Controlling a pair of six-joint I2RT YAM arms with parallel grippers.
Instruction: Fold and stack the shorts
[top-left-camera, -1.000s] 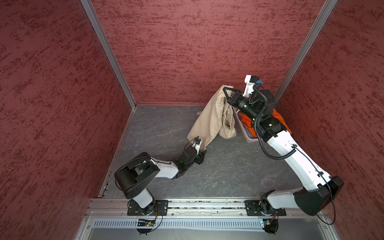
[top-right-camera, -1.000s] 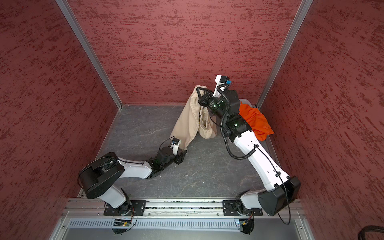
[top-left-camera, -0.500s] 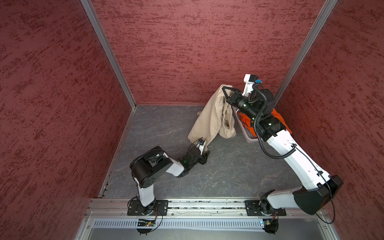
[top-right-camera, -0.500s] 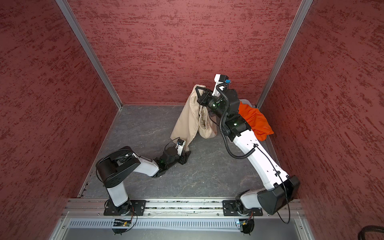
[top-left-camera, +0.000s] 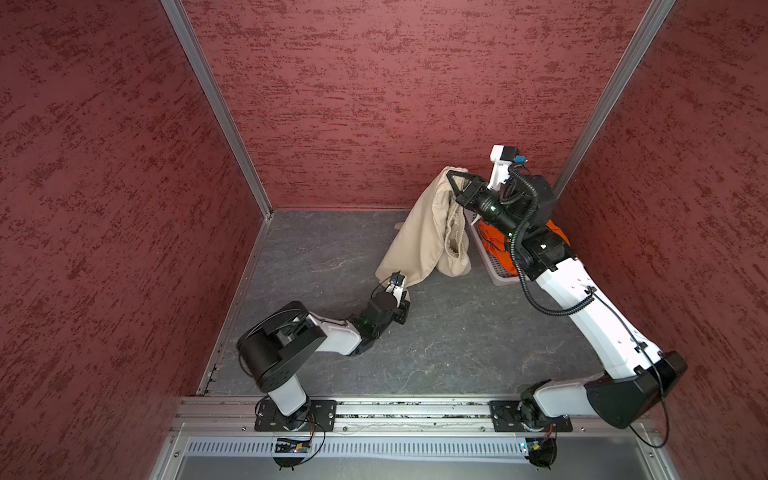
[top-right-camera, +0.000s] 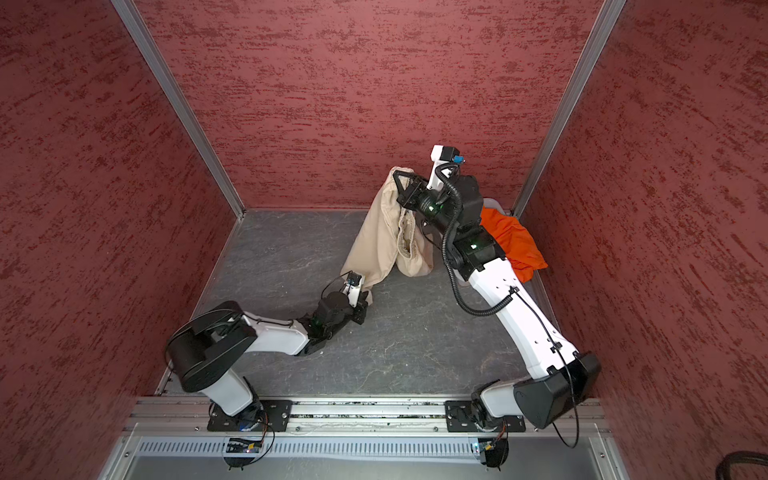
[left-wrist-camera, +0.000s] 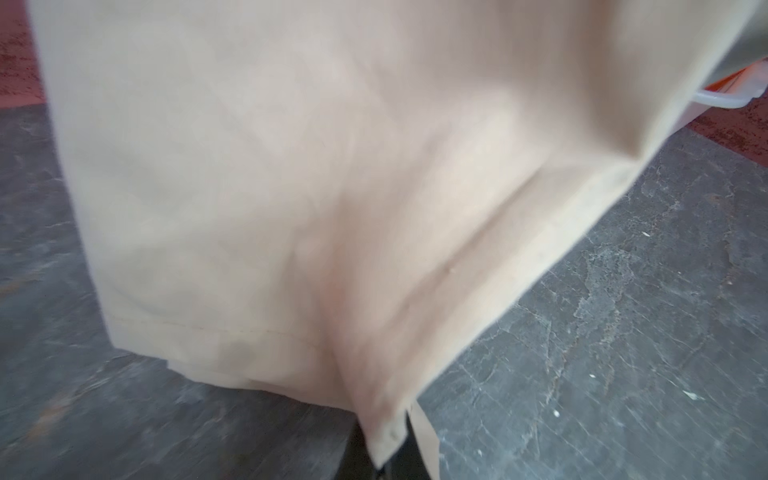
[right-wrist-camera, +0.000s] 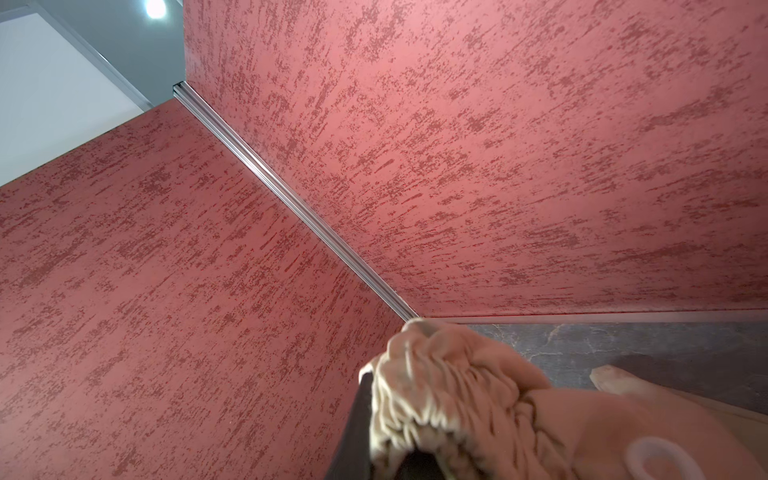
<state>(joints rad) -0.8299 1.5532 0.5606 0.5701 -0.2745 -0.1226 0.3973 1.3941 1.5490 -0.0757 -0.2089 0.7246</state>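
A: where's the task cloth?
B: beige cloth shorts (top-left-camera: 419, 237), smooth matte weave with a gathered elastic waist, strung between both arms over the grey stone-look floor (top-left-camera: 332, 257). Bright orange shorts (top-right-camera: 513, 243) lie crumpled in the white perforated plastic basket (top-left-camera: 496, 272), back right corner
A: jaws?
B: right gripper (top-left-camera: 452, 176) is clamped on the bunched waistband, held high near the back wall, arm reaching steeply up. Left gripper (top-left-camera: 404, 292) is low near the floor, forearm almost level, jaws closed on a stitched hem corner. Left wrist view shows that corner pinched between the dark fingers (left-wrist-camera: 357, 453)
A: cloth shape?
B: one leg is a taut flat panel slanting down to the left gripper. The other sags in a loose pouch just beside the basket
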